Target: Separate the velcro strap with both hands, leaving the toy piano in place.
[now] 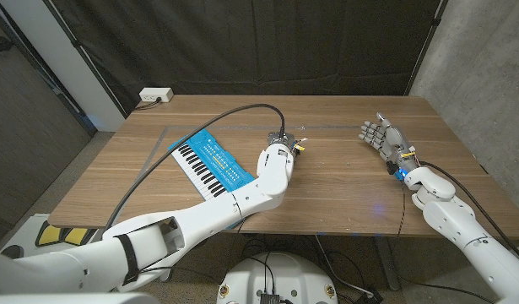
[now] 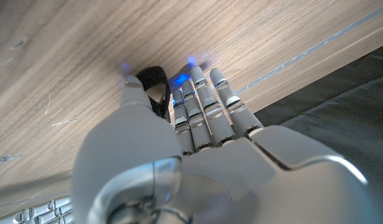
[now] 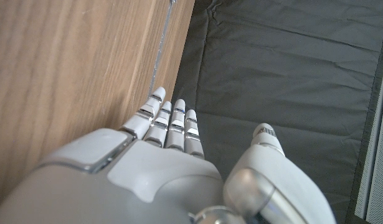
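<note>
No writing on the blue toy piano (image 1: 210, 165) is legible. The left hand (image 1: 283, 144) sits at the table's (image 1: 343, 190) middle, just beside the piano, fingers (image 2: 203, 102) and thumb pinching the black velcro strap (image 2: 155, 87). The right hand (image 1: 386, 140) hovers well apart, fingers spread, holding nothing.

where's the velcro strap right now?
In the left wrist view the black velcro strap is on the table at the left hand's fingertips, thumb against it. In the head view that hand sits mid-table, just right of the toy piano.
</note>
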